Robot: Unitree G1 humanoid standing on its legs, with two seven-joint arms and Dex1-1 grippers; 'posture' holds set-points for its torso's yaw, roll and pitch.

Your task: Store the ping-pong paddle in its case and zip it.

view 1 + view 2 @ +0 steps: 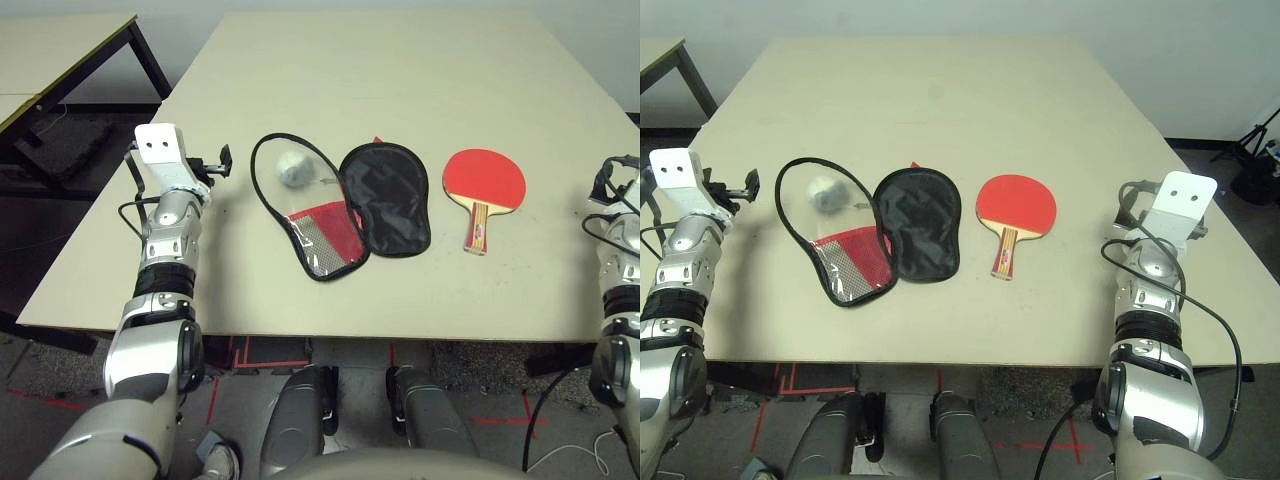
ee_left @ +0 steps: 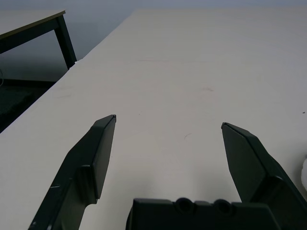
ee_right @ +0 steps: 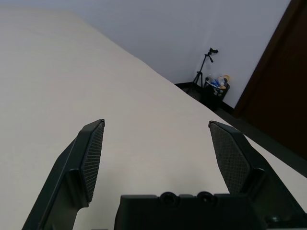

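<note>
Paddle: the ping-pong paddle (image 1: pixel 1014 211) lies on the table (image 1: pixel 940 90), just right of the case (image 1: pixel 885 235) — handle toward the robot.
Nearer arm: right gripper (image 3: pixel 158 143) — fingers spread, empty.
Left gripper (image 2: pixel 168 143): spread, empty.

The beige table (image 1: pixel 400 80) carries the open case (image 1: pixel 340 205), a grey-white ball (image 1: pixel 294 168) and the ping-pong paddle (image 1: pixel 484 185).

A grey-white soft ball (image 1: pixel 294 168) is being seen resting in the clear-windowed part of the case. A second, dark-legged table (image 1: pixel 70 45) is standing off to the left. A tripod (image 3: pixel 205 64) and dark bin (image 3: pixel 216 91) are being glimpsed near a brown door (image 3: pixel 283 86).
</note>
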